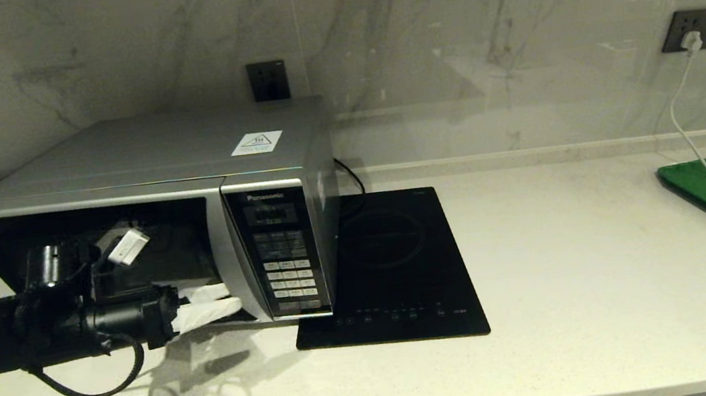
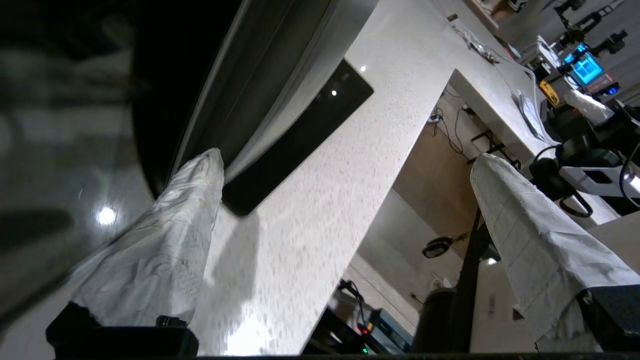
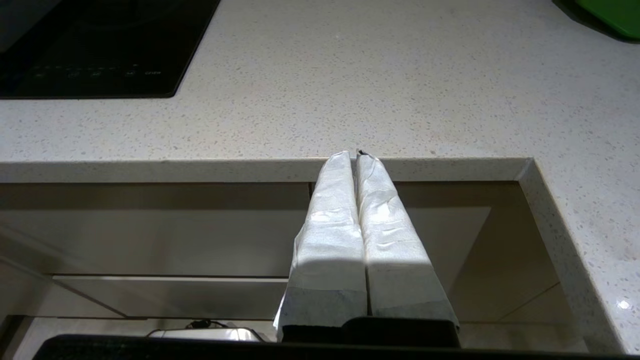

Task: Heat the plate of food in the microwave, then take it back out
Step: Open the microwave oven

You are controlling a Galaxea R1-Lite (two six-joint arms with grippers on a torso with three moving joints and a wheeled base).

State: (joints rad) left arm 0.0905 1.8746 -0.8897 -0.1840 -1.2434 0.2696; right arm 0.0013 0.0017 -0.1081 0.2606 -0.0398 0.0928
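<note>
Two grippers. Left gripper [image 1: 217, 304]: fingers spread wide, empty, low against microwave [image 1: 191, 212] door front, nr handle strip. Right gripper [image 3: 356, 156]: fingers pressed together, parked above counter height near front edge, well right of microwave. Plate of food: not visible. Risk: fingertip skidding off glass, door stays closed.

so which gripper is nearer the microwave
Left. The left gripper, jaws open, is right at the lower front of the microwave door. The right gripper, jaws shut, is held above counter height near the front edge, well off from it.
</note>
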